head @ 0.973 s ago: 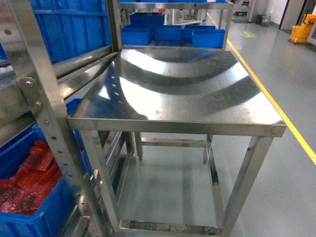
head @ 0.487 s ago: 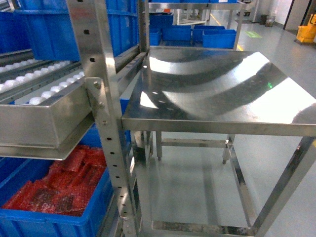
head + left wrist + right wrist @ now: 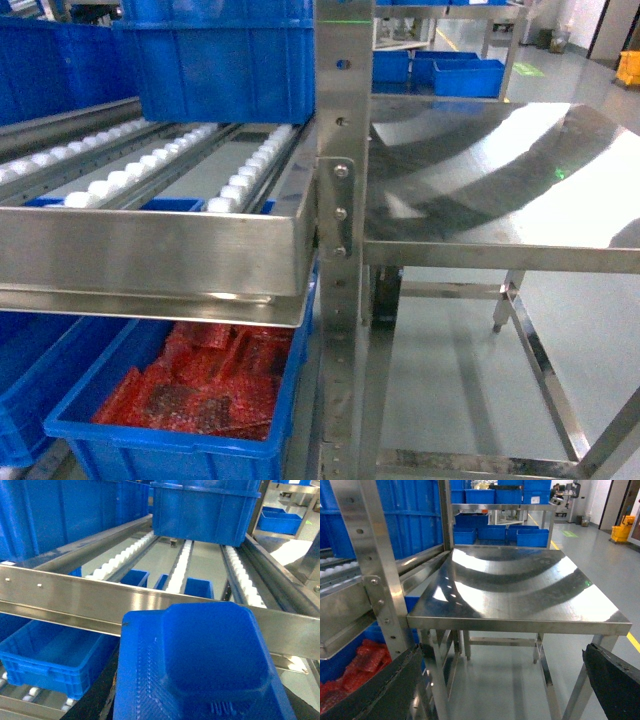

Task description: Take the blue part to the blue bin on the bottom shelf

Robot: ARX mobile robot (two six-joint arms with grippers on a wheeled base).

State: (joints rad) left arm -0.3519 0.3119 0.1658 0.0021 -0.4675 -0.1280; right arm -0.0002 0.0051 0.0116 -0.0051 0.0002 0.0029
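The blue part fills the lower middle of the left wrist view, a dark-blue blocky piece with a raised top. My left gripper is shut on it, and one black finger shows along its left side. Below and to the left, under a steel front rail, an empty blue bin sits on the bottom shelf, whose white rollers show by it. My right gripper hangs open in front of a steel table, holding nothing. Neither gripper appears in the head view.
A blue crate of red netted bags sits low in the rack, under the roller level. A tall blue crate stands further back on those rollers. An upright rack post separates the rack from the steel table.
The head view has swung left: the steel table slid to the right side and the roller rack with the red-bag crate now fills the left and middle.
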